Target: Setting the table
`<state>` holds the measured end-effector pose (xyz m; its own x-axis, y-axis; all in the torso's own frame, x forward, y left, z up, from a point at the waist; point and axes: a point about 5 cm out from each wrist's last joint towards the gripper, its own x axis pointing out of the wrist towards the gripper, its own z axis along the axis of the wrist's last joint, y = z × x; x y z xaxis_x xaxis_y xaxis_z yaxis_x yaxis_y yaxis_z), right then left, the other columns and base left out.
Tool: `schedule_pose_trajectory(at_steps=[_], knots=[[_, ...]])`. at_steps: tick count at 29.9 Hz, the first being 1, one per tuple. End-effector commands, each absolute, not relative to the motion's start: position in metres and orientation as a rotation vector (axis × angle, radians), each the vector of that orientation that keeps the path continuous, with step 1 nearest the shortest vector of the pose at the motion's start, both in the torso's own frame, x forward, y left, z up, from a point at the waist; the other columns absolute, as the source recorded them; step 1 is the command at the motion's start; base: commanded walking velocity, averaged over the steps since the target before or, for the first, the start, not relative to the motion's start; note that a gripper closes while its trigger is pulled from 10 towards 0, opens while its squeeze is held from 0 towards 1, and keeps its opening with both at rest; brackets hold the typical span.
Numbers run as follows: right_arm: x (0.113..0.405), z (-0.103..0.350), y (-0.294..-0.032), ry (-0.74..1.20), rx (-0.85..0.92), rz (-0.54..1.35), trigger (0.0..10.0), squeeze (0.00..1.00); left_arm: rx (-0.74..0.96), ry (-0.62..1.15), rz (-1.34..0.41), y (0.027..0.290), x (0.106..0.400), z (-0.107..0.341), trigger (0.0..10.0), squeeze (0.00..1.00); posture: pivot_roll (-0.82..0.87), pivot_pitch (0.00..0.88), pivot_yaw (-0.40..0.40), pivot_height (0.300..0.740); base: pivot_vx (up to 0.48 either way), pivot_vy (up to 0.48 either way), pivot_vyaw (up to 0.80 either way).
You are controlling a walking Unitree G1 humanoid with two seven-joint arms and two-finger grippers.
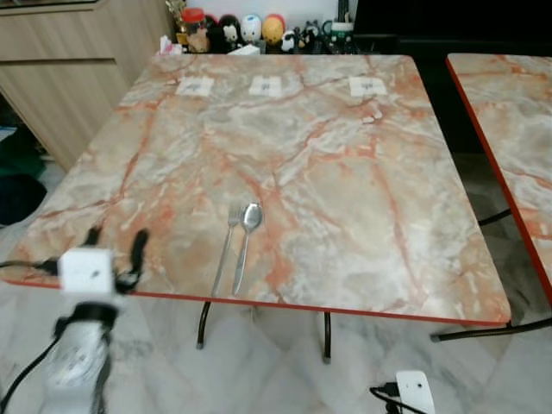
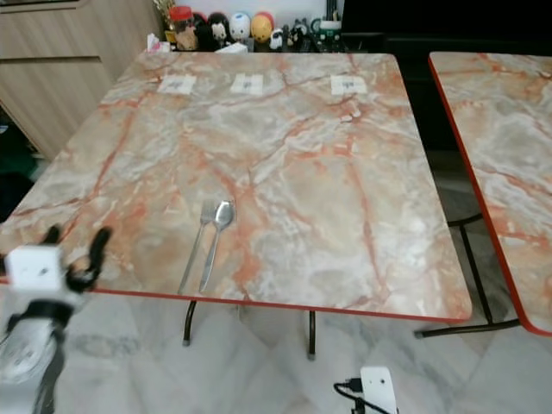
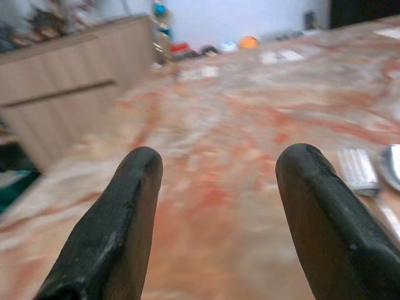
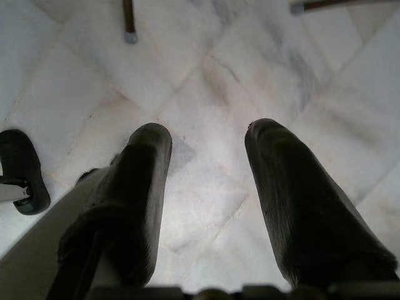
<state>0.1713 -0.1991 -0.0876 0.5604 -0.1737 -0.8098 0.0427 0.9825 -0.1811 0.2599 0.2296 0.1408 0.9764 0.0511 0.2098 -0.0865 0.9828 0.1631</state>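
While the arm is raised at the near left edge, left pincer: the left pincer [image 1: 115, 247] hovers just over the near-left corner of the desk [image 1: 345, 172], fingers spread wide with nothing between them.
Left wrist view: its two black fingers [image 3: 112, 231] point across the marble top, the fork head and the spoon bowl just off to one side.
Right pincer: the right pincer [image 4: 206, 187] hangs low over the floor [image 4: 206, 69], fingers parted and empty.
Cutlery: a fork [image 1: 228, 246] and a spoon [image 1: 247, 235] lie side by side near the front edge, handles toward the robot, heads touching or nearly so.
Far edge: three paper labels [image 1: 269, 85] sit in a row, with small figurines [image 1: 250, 30] behind them.
Step in hand: probably the cutlery has been laid, or is about to be moved.
Next move: if more is to be set, the left pincer would need to swing right and descend over the fork handle, staying spread until it straddles it.
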Motion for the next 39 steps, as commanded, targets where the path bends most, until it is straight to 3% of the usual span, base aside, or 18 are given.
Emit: schedule_pose_trajectory(at_steps=[1, 28, 39], knots=[[0.163, -0.091, -0.2004, 0.991, -0.129, -0.147, 10.0, 0.0, 0.138, -0.163, 0.029, 0.2194, 0.2657, 0.1354, 10.0, 0.0, -0.05, 0.121, 0.056, 0.74, 0.0, 0.0, -0.8], [0.1635, -0.0909, -0.1993, 0.988, -0.137, -0.141, 10.0, 0.0, 0.119, -0.147, 0.008, 0.2151, 0.2683, 0.1363, 10.0, 0.0, -0.03, 0.131, 0.059, 0.74, 0.0, 0.0, -0.77], [0.1645, -0.0902, -0.199, 0.973, -0.141, -0.134, 10.0, 0.0, 0.088, -0.125, 0.004, 0.2158, 0.2678, 0.1367, 10.0, 0.0, -0.03, 0.133, 0.063, 0.74, 0.0, 0.0, 0.0]])
